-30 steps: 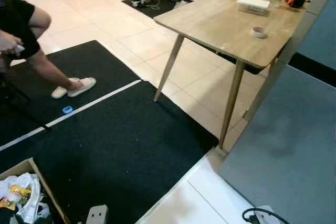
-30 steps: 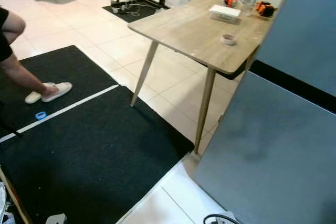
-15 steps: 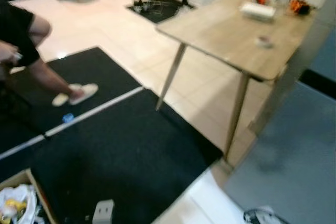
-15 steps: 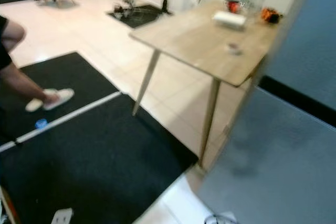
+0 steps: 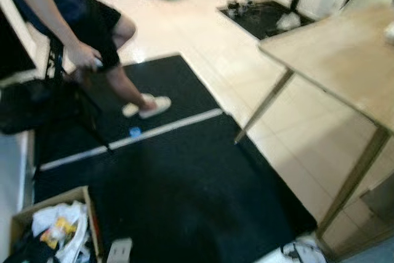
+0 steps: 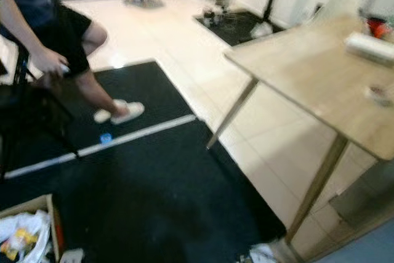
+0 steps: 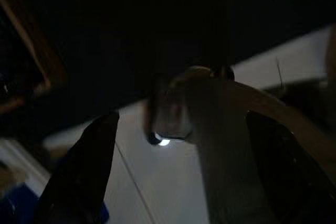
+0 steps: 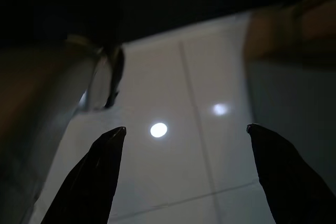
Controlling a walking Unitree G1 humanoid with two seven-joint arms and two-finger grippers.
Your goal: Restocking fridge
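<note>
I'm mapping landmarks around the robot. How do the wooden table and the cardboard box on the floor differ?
The wooden table stands on slanted legs over the pale tiles on the robot's right; the cardboard box sits low on the black mat at its left. The table carries a few small items; the box holds crumpled bags. Both are light brown.

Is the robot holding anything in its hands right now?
No, nothing. The left gripper and the right gripper both hang over the floor with their fingers spread apart and nothing held between them.
</note>
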